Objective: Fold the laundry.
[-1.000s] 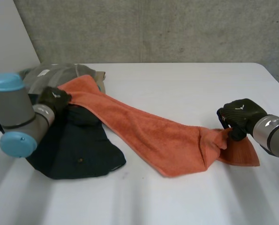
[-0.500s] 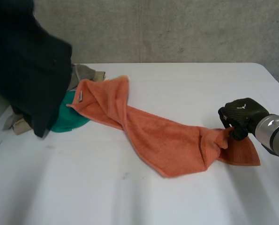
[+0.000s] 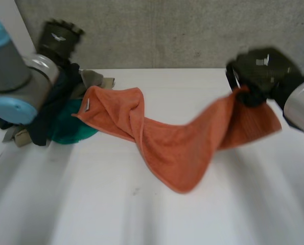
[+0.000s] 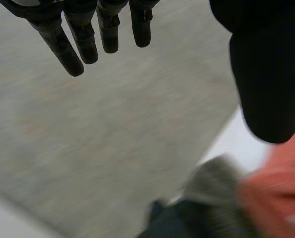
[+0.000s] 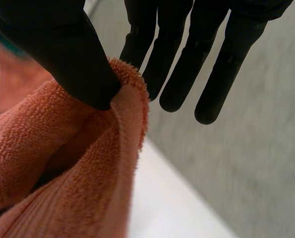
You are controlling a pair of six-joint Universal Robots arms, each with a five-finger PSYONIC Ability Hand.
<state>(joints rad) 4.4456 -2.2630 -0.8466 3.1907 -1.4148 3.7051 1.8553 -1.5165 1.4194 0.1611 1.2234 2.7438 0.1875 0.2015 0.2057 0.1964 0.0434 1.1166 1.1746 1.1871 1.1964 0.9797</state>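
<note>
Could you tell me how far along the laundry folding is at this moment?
Nothing looks folded yet. In hand: the right hand pinches one end of the orange towel and holds it off the table; the left hand is open, holding nothing. Left: folding the towel, then the dark garment, green cloth and grey garment piled together.

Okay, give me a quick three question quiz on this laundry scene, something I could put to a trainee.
1. True or false: the right hand pinches one end of the towel.
2. The cloth beside the towel's tagged end is: A teal, B yellow, C white.
3. Fill in: the left hand has straight fingers and holds nothing, so it is ___.

Key: 1 true; 2 A; 3 open.
</note>
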